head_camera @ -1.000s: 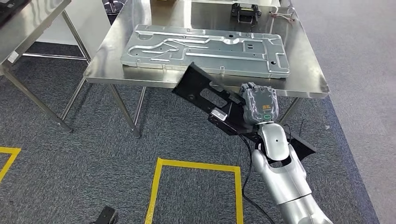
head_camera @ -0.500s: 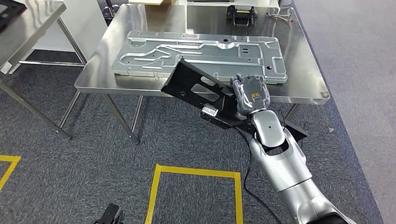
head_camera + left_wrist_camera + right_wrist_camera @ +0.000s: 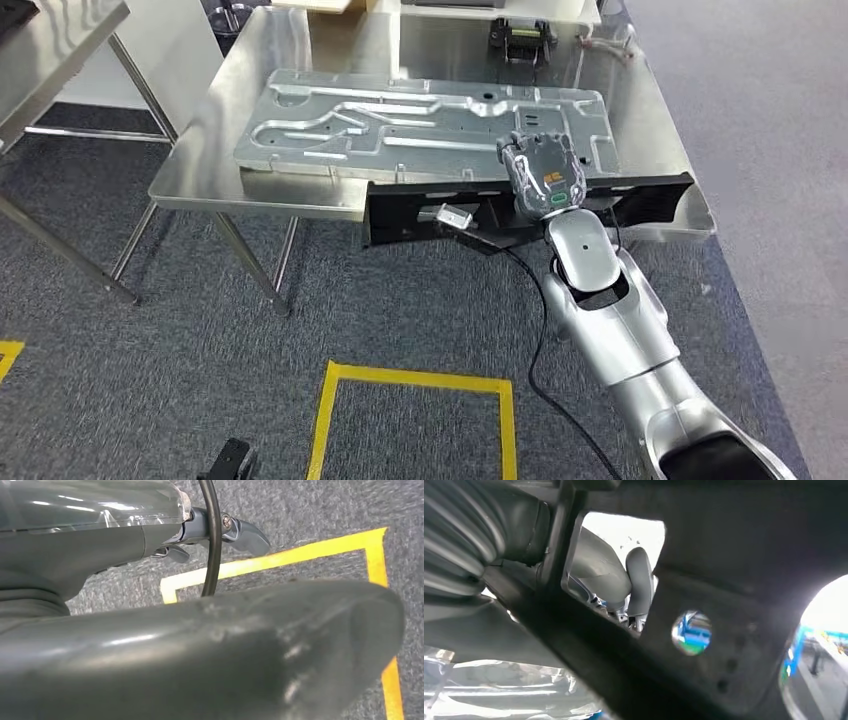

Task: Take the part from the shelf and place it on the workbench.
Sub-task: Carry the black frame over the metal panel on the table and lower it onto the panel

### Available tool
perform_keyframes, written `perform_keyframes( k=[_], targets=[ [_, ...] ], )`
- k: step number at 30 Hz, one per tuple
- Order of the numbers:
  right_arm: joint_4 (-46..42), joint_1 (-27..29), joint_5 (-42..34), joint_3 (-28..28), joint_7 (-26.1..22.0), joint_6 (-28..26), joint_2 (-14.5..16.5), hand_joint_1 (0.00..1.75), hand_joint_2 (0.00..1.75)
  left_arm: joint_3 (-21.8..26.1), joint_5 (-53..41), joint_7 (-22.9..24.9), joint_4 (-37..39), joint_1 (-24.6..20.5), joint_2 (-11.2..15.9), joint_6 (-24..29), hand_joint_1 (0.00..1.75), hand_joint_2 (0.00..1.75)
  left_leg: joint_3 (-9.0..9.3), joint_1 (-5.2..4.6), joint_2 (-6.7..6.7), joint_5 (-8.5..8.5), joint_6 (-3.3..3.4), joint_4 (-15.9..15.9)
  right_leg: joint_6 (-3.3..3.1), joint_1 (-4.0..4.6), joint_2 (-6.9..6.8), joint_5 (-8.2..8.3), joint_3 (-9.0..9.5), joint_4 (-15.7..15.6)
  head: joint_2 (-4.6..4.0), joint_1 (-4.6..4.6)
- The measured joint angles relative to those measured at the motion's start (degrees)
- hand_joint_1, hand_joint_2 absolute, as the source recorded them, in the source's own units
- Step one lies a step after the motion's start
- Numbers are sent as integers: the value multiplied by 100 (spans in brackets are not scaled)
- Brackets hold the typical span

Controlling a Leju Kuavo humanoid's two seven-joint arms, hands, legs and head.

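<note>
My right hand (image 3: 542, 173) grips 1 long black plastic part (image 3: 420, 212), fingers wrapped over its upper edge; in the right wrist view my fingers (image 3: 639, 587) show through 1 rectangular cut-out in the black panel (image 3: 744, 570). The part is held up level along the near edge of the stainless-steel workbench (image 3: 190, 175), running from just past the table's middle to its right corner, partly overhanging the front. 1 small silver camera sits on my right hand. On the workbench behind it lies 1 large stamped metal baseplate (image 3: 400, 125), just beyond my hand. Farther back sit 1 small black bracket (image 3: 521, 37) and 1 bundle of wires (image 3: 600, 45). My left hand (image 3: 200, 650) hangs over the grey carpet with yellow floor tape (image 3: 280, 557); I cannot tell how far its fingers are open. 1 yellow taped square (image 3: 420, 378) marks the floor before the bench.
</note>
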Motion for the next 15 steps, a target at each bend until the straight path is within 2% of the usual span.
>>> perform_keyframes(
  k=[1,3,4,5,6,8,9,10,11,14,15],
  targets=[
    [3,-37,5,9,-1,2,-14,175,175,0,-3,-1,0,-5,-3,-1,0,0,52,13,1,-20,21,-31,30,-17,-4,-114,-153,286,0,1],
    [26,-83,26,28,-1,15,-45,175,175,0,-3,-2,0,-10,-2,-1,0,0,129,14,-2,-86,49,-50,85,-64,-11,-325,-635,1047,0,1],
    [44,-88,46,41,-1,27,-62,175,175,0,-3,-2,0,-6,-2,-2,0,0,166,17,-7,-131,49,-48,108,-89,-13,-332,-853,1315,0,1],
    [64,-91,72,55,-2,44,-80,175,175,0,-3,-3,0,1,-2,-7,0,0,213,21,-14,-181,44,-44,128,-113,-15,-226,-986,1397,0,1],
    [86,-103,98,74,-4,61,-100,175,175,0,-3,-4,0,7,-3,-11,0,0,274,29,-23,-237,33,-38,146,-136,-19,-3,-1011,1261,0,1],
    [128,-155,152,114,-11,83,-139,175,175,0,0,-8,0,13,-4,-19,0,0,409,46,-33,-362,-18,-30,174,-166,-43,558,-817,573,0,1],
    [154,-201,174,132,-18,89,-158,175,175,0,4,-11,0,7,-3,-19,0,0,466,44,-35,-421,-58,-24,170,-156,-54,722,-690,241,0,1],
    [184,-249,194,151,-27,98,-171,175,175,0,9,-14,0,0,-2,-19,0,0,496,38,-35,-461,-100,-28,141,-144,-64,766,-602,32,0,1],
    [212,-290,213,170,-39,106,-179,175,175,0,13,-15,0,-5,1,-19,0,0,510,27,-34,-490,-141,-40,99,-123,-64,711,-560,-51,0,0],
    [280,-358,272,219,-80,118,-224,175,175,0,16,-20,-2,-12,0,-19,0,0,573,31,-11,-574,-237,-47,-54,-119,-41,570,-454,-140,0,0],
    [299,-379,286,228,-88,116,-238,175,175,0,15,-22,-2,-19,-4,-20,0,0,538,37,-3,-624,-257,84,-102,-128,-36,529,-385,-163,0,-2]
  ],
)
